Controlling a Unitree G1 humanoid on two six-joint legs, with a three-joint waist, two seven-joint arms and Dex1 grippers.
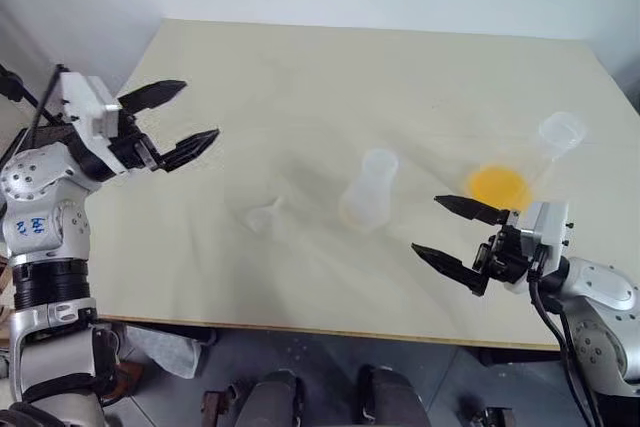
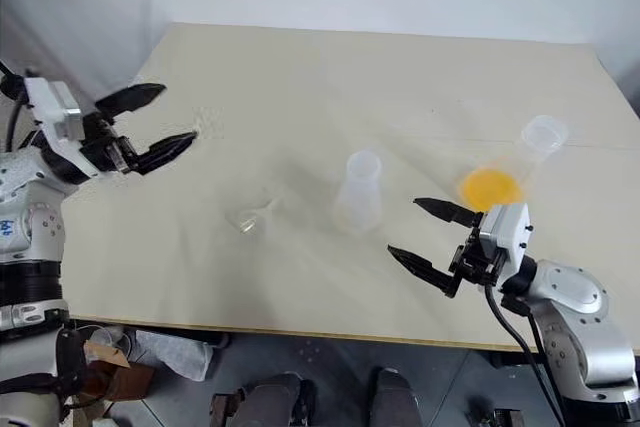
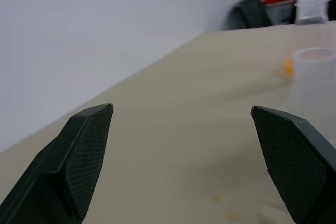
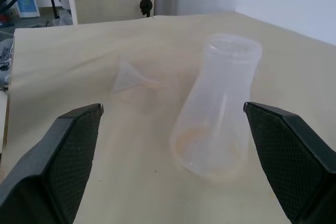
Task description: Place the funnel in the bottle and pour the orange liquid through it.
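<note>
I have both sets of fingers spread wide and holding nothing. The funnel point(image 1: 264, 215) lies on its side on the table point(image 1: 300, 77), just left of the bottle point(image 1: 368, 191), which stands upright near the middle. The funnel's long axis runs roughly toward the bottle, stem point(image 1: 277, 203) end nearer it, mouth facing away. The orange liquid point(image 1: 498, 186) sits in the larger clear flask point(image 1: 545, 150) off to the right. My left gripper point(image 1: 178, 119) hangs above the table's left edge, well apart from the funnel. My right gripper point(image 1: 452, 231) is low at the near edge, pointing at the bottle with the funnel beyond it. I judge the left arm has the clearer path to the funnel.
</note>
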